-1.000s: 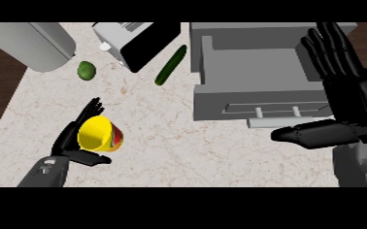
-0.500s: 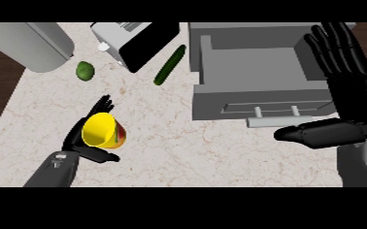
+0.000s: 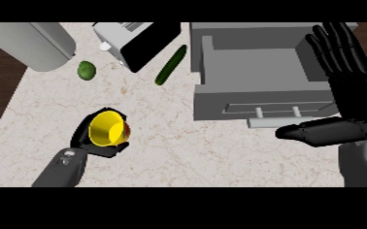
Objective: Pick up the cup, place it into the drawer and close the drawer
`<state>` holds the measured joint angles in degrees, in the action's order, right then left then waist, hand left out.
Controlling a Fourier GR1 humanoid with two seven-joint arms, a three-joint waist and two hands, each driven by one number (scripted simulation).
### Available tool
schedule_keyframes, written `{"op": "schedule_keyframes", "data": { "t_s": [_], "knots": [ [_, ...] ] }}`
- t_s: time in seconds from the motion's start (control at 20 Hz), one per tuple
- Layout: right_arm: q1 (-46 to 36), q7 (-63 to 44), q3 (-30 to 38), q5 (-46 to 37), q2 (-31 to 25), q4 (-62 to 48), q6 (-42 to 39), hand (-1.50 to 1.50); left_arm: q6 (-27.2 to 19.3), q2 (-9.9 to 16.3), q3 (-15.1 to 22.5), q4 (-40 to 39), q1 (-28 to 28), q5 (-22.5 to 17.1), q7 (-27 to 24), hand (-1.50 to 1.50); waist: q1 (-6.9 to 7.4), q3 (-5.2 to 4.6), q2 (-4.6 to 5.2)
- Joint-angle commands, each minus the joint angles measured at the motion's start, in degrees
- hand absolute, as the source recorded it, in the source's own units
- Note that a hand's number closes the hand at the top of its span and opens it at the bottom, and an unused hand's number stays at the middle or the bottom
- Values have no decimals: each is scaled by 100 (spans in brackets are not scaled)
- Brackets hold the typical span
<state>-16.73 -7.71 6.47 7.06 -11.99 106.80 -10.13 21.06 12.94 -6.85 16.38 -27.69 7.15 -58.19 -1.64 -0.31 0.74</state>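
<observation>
1. The left hand (image 3: 100, 143) is at the lower left of the counter (image 3: 165, 140), its fingers curled round a yellow cup (image 3: 108, 127); the cup's mouth faces up toward the viewer, and a patch of red shows on its right side.
2. The cup is held over the counter's pale, speckled top, well apart from the drawer (image 3: 261, 80), which is up and to the right.
3. The drawer is grey and stands open, its inside bare, with a pale bar handle (image 3: 276, 121) along its front.
4. The right hand (image 3: 344, 63) is at the right edge, fingers straight and spread, holding nothing; it lies over the drawer's right side, and its thumb (image 3: 319, 131) stretches left just below the handle.
5. A green cucumber (image 3: 171, 65) lies tilted on the counter just left of the drawer.
6. A small green lime (image 3: 87, 70) sits further left, near a big grey rounded container (image 3: 36, 43) in the top left corner.
7. A white and black appliance (image 3: 136, 41) stands at the top, between the container and the cucumber.
8. No brand, label or writing can be read on anything.
</observation>
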Motion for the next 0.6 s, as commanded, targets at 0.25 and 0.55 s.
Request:
{"op": "schedule_keyframes", "data": {
  "t_s": [0.25,0.55],
  "knots": [
    [90,211,176,85,-45,-175,-79,-150,654,-280,-188,349,-120,-312,-1223,150,29,8,-16],
    [151,91,295,161,-151,-4,-102,-150,-1106,-542,-1223,576,32,-1184,-1099,150,117,21,-59]
  ]
}}
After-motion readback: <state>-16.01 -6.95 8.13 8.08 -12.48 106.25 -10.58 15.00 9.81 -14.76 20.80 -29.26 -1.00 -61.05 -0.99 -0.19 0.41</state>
